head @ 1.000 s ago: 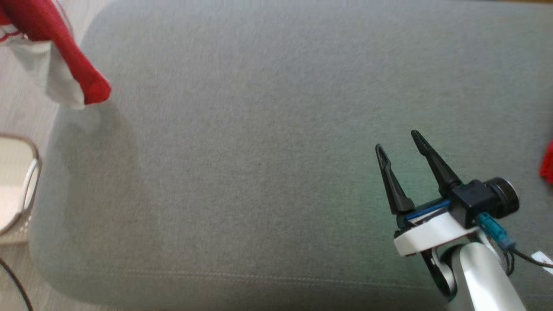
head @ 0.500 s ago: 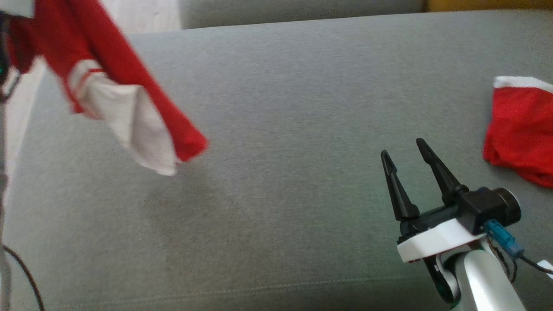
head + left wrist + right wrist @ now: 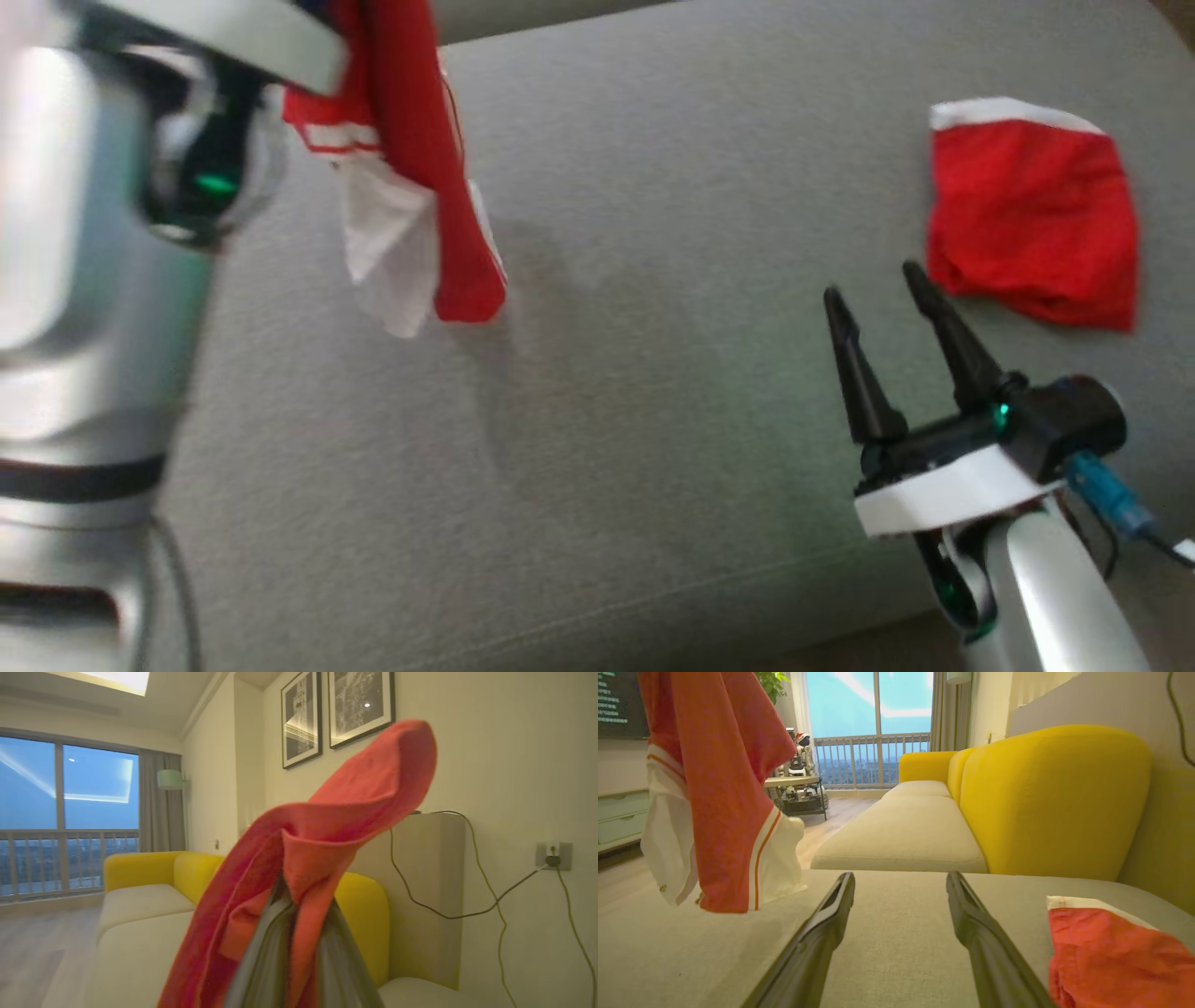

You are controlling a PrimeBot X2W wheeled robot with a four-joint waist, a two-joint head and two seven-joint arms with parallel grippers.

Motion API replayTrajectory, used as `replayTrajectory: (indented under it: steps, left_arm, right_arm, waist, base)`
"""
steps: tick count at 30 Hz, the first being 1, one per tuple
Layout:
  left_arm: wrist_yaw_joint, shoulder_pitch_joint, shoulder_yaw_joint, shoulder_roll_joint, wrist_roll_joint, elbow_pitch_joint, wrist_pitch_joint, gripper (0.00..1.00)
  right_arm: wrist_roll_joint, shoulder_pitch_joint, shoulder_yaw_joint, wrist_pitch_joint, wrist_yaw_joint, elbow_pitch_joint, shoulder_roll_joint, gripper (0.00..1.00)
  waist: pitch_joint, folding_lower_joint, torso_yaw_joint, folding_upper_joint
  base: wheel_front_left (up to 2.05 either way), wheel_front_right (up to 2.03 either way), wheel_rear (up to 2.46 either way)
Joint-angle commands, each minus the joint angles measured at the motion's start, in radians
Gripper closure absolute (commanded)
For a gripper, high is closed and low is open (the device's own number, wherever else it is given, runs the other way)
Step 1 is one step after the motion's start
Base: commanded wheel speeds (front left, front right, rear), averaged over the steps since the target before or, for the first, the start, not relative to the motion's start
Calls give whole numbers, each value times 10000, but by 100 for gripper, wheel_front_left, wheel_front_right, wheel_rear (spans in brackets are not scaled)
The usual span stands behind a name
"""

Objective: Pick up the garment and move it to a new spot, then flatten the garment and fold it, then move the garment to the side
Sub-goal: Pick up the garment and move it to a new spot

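So the garment (image 3: 411,187) hangs from the left pincer (image 3: 299,914) over the sofa cushion's (image 3: 653,392) left side. The right pincer (image 3: 870,283) sits lower right above the cushion, with a second cloth (image 3: 1032,215) lying on it just beyond.

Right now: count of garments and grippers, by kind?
Garments: 2 (hanging garment clamped in the left gripper; second garment lying on the grey cushion)
Grippers: 2 (left shut, right gripper open)
Total: 4

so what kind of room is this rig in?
Most likely a home living room, probably an apartment: a yellow sofa against the wall, framed pictures hung above it, and a large window with curtains and a railing outside.
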Motion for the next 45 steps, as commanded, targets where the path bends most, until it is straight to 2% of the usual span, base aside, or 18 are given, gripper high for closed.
replayTrajectory:
  steps: [1,5,9,13,18,19,27,31,36,40,45]
  left_arm:
    - [31,-659,113,-53,-24,-395,89,100]
    - [55,-883,-340,-764,-87,-262,136,100]
    - [123,-1030,-285,-852,-86,267,-60,100]
    - [173,-961,78,-364,-56,779,-345,100]
    - [202,-649,587,466,-92,976,-584,100]
    - [202,-649,587,466,-92,976,-584,100]
    - [361,-269,1405,1983,83,878,-889,100]
    - [226,-456,1357,2285,130,769,-848,100]
    - [-18,-417,444,1890,125,941,-551,100]
    - [-147,106,-577,1091,-231,1544,-355,100]
    - [-199,562,-1685,29,-494,2588,-743,100]
  right_arm:
    - [177,-509,195,-92,-2,-445,35,0]
    - [382,-618,224,-92,-2,-504,35,0]
    - [533,-600,184,-93,-2,-482,35,0]
    - [571,-495,0,-93,-2,-528,35,0]
    - [411,-318,-184,-93,-2,-500,35,0]
    - [411,-318,-184,-93,-2,-500,35,0]
    - [249,-189,-193,-93,-2,-471,35,0]
    - [252,-259,-36,-93,-2,-458,36,0]
    - [361,-420,163,-93,-2,-459,36,0]
    - [917,-536,250,-93,-2,-422,36,0]
    - [1213,-900,538,-93,-2,-631,36,0]
  waist:
    - [180,0,-483,0]
    - [193,0,-957,0]
    - [104,0,-1320,0]
    - [17,0,-1366,0]
    - [-120,0,-1036,0]
    - [-120,0,-1036,0]
    - [-159,0,-343,0]
    - [-21,0,-309,0]
    - [293,0,-613,0]
    - [649,0,-1078,0]
    - [1131,0,-1812,0]
  base:
    - [0,0,0]
    - [0,0,0]
    - [0,0,0]
    - [0,0,0]
    - [0,0,0]
    - [0,0,0]
    - [0,0,0]
    - [0,0,0]
    - [0,0,0]
    - [0,0,0]
    - [0,0,0]
